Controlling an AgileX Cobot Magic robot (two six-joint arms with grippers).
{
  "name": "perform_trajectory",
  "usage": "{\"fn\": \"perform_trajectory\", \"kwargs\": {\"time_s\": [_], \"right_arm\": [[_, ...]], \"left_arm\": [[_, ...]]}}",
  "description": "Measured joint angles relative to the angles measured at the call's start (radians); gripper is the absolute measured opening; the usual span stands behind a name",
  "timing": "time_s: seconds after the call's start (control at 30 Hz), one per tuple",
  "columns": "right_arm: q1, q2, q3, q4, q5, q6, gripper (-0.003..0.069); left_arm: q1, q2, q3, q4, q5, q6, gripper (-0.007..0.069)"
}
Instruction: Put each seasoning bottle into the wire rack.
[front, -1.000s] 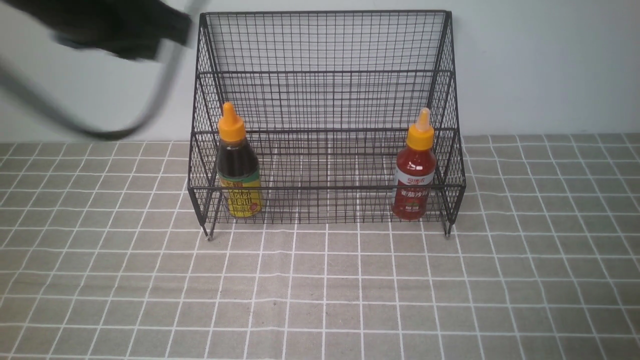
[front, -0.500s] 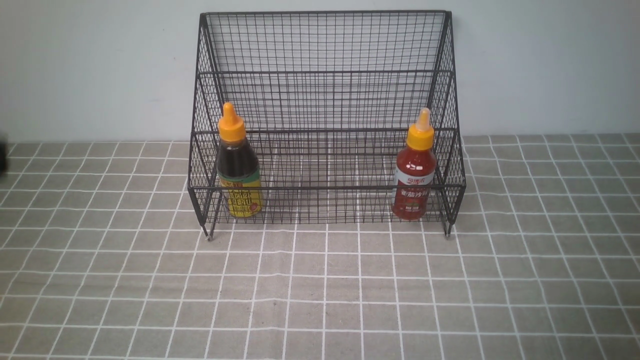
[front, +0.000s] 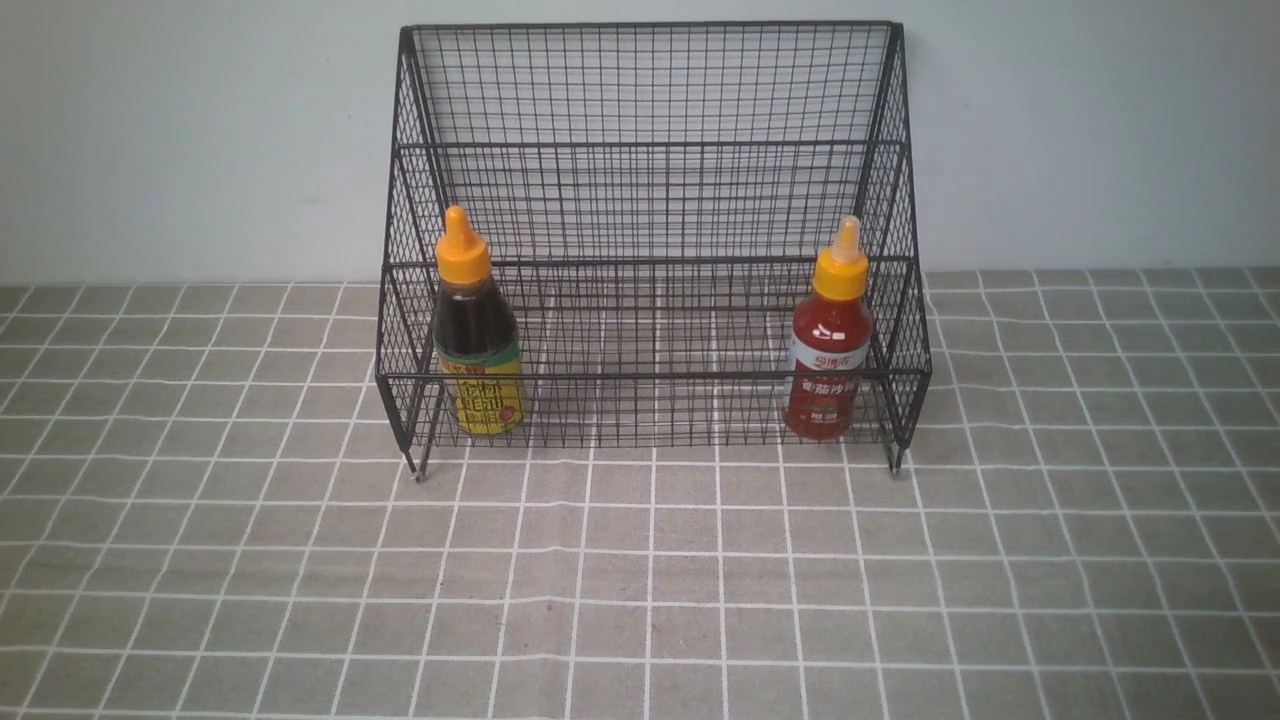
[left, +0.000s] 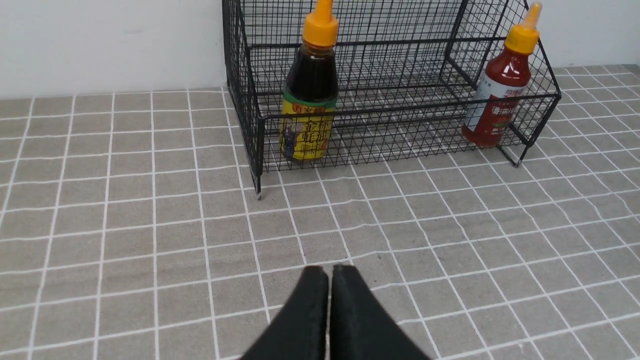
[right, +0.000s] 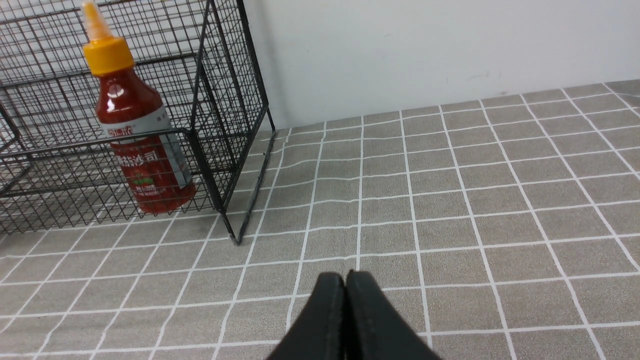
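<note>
Dark brown sauce bottle (front: 478, 345) and slimmer red sauce bottle (front: 827, 350) stand upright at the left and right ends of the black wire-mesh rack (front: 650, 190) on the grey checked cloth (front: 640, 580); left gripper (left: 329, 272) and right gripper (right: 345, 277) are closed tight, empty.

wall (front: 1100, 130): plain pale, matte | tabletop cloth (front: 640, 600): grey-beige, white grid lines | light: even, soft

Background surfaces — tablecloth and wall

Grey-brown tablecloth (front: 640, 580) printed with a white grid covers the whole work surface, slightly rippled in places; behind it rises a plain pale wall (front: 1090, 130) — smooth, unmarked, meeting the cloth along a straight edge.
</note>
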Motion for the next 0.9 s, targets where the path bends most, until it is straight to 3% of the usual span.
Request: {"fn": "perform_trajectory", "kwargs": {"time_s": [0.23, 0.33, 0.47, 0.6, 0.9], "right_arm": [[0.0, 0.0, 0.0, 0.001, 0.0, 0.0, -0.0012], [0.0, 0.0, 0.0, 0.002, 0.001, 0.0, -0.0012], [0.0, 0.0, 0.0, 0.003, 0.006, 0.0, -0.0012], [0.0, 0.0, -0.001, 0.003, 0.019, 0.0, -0.0012], [0.0, 0.0, -0.001, 0.003, 0.022, 0.0, -0.0012]], "left_arm": [[0.008, -0.025, 0.124, 0.106, -0.221, 0.024, -0.0007], [0.094, -0.069, 0.296, 0.105, -0.401, 0.085, -0.0007], [0.181, -0.096, 0.432, 0.063, -0.486, 0.129, -0.0007], [0.269, -0.099, 0.57, 0.012, -0.516, 0.15, -0.0007], [0.287, -0.099, 0.598, 0.002, -0.514, 0.15, -0.0007]]}}
